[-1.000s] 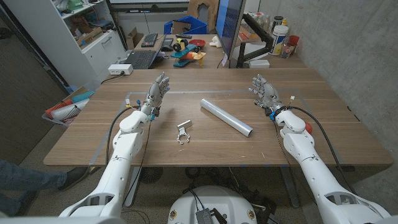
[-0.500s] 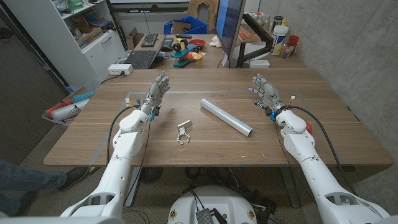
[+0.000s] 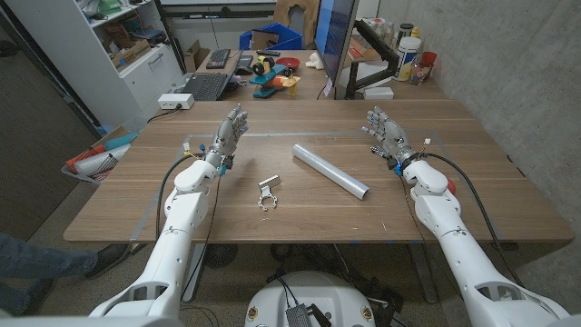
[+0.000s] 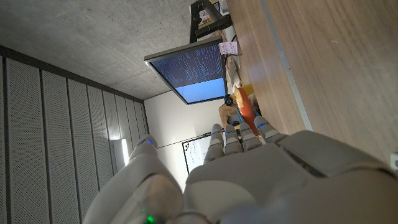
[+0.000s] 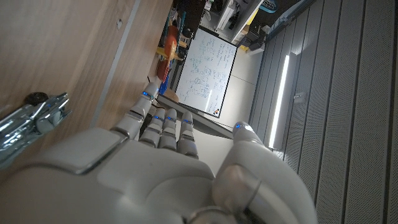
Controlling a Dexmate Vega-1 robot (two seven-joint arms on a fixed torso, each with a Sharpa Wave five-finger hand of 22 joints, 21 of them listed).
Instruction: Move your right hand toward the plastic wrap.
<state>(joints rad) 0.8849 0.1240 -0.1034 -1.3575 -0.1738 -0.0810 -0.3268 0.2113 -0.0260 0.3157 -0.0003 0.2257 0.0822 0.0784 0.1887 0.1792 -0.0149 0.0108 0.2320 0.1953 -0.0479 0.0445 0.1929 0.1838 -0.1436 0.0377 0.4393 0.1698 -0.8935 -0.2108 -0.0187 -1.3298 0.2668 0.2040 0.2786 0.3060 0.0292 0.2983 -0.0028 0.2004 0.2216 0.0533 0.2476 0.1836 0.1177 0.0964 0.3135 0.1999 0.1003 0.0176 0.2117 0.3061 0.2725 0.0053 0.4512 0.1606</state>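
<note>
The plastic wrap (image 3: 329,170) is a long silvery roll lying at a slant in the middle of the wooden table (image 3: 300,218). My right hand (image 3: 385,134) is raised over the table to the right of the roll's far end, fingers apart and reaching away from me, holding nothing. It stays apart from the roll. In the right wrist view the palm side of the right hand (image 5: 155,168) shows with fingers extended. My left hand (image 3: 231,133) is held up on the left side, fingers apart and empty; the left hand (image 4: 249,180) also shows from the palm side in the left wrist view.
A small metal clip (image 3: 266,193) lies near the table's middle, left of the roll. A shiny metal piece (image 5: 28,124) shows on the wood in the right wrist view. A monitor (image 3: 332,41), laptop (image 3: 205,86) and cluttered desks stand beyond the far edge.
My right hand has edged very slightly toward the roll's side. The left hand, roll and clip have not moved.
</note>
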